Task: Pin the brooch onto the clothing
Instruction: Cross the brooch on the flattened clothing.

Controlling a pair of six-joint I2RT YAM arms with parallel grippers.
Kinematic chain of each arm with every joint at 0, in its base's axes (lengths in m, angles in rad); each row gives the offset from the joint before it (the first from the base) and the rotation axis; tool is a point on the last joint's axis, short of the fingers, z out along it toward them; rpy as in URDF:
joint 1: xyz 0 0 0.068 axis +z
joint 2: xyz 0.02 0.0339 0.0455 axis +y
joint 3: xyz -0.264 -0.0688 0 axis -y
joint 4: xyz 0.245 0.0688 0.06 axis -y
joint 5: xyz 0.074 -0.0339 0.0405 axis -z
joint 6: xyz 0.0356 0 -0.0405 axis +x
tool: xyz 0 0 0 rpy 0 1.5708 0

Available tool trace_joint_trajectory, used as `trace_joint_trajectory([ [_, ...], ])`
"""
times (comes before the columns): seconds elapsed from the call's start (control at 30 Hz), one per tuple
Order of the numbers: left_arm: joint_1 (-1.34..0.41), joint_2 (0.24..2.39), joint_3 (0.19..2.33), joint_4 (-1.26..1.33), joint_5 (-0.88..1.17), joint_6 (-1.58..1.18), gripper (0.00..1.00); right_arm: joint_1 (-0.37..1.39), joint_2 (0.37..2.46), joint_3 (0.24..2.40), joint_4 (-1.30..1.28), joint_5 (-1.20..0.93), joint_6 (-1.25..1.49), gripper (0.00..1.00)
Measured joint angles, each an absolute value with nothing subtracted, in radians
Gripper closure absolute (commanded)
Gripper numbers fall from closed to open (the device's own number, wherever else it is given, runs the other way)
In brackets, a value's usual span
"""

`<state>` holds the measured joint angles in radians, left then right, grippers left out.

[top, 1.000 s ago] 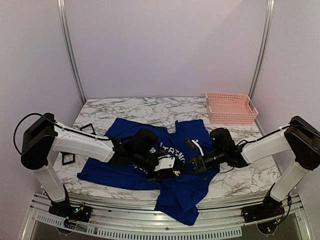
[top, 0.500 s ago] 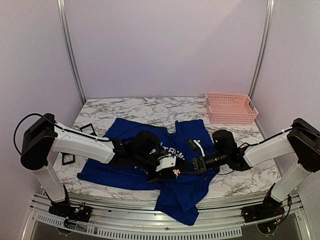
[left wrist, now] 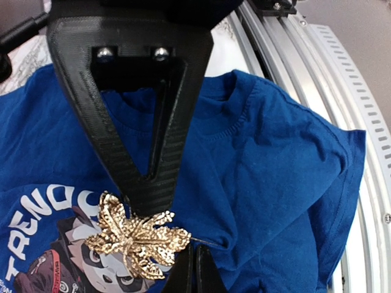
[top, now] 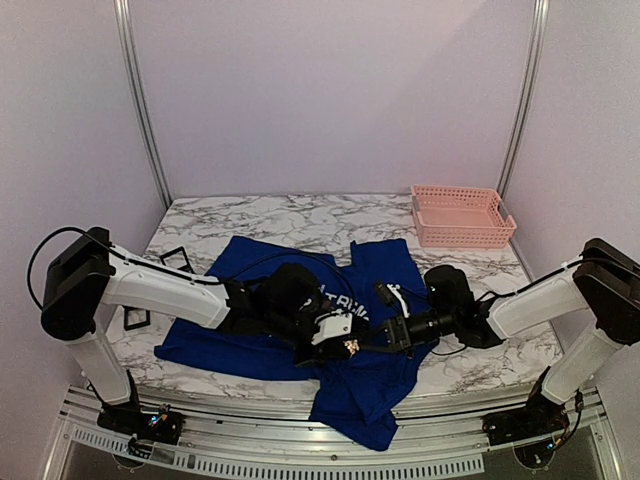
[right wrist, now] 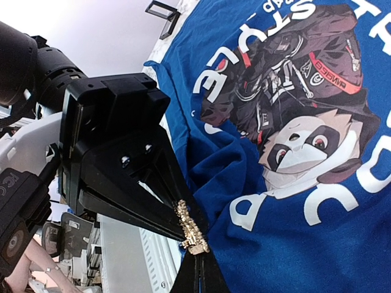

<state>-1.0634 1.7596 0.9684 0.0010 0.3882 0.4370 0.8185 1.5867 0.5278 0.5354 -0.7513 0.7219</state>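
The left gripper (left wrist: 146,198) is clenched on the gold leaf-shaped brooch (left wrist: 137,238), holding it low over the blue T-shirt (left wrist: 275,183), right at the edge of the panda print (right wrist: 293,91). The right gripper (right wrist: 199,271) comes in from the other side with its jaws pressed together and its tips touching the brooch's lower edge. I cannot tell whether it has the pin, a pinch of cloth or nothing. Just beside the brooch the shirt is bunched into a raised fold (right wrist: 223,177).

As I read it, the step in hand is working the pin through the cloth, and it's a fiddly one. The left side should hold the brooch dead steady and not let it twist in the grip. The right should move in small strokes, running the pin along the fold rather than straight down, so the point goes in and comes back out through one layer only. The fold needs to stay raised. If it slumps, the pin may skate over the fabric or catch the back of the shirt. The shirt also hangs over the near edge of the table (top: 300,215), so a hard tug could drag it further off.

Compared with a second ago, the right arm's wrist has moved only a little — the left gripper and brooch have barely shifted. The shirt lies as it did.
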Motion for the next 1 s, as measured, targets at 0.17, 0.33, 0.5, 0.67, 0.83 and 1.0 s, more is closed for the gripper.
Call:
trace_joint_trajectory([
  [0.17,-1.065,1.760,0.966,-0.010,0.381,0.432,1.00,0.839,1.587,0.522,0.545,-0.717,0.745,1.00],
  [0.33,-1.067,1.760,0.965,-0.018,0.376,0.426,1.00,0.855,1.587,0.506,0.574,-0.688,0.778,1.00],
  [0.5,-1.067,1.760,0.956,-0.022,0.371,0.416,1.00,0.878,1.597,0.503,0.586,-0.658,0.809,1.00],
  [0.67,-1.069,1.760,0.949,-0.028,0.358,0.410,1.00,0.896,1.613,0.503,0.598,-0.634,0.830,1.00],
  [0.83,-1.069,1.760,0.949,-0.028,0.345,0.395,1.00,0.899,1.614,0.503,0.600,-0.619,0.842,1.00],
  [1.0,-1.069,1.760,0.949,-0.030,0.331,0.379,1.00,0.909,1.614,0.503,0.603,-0.593,0.857,1.00],
])
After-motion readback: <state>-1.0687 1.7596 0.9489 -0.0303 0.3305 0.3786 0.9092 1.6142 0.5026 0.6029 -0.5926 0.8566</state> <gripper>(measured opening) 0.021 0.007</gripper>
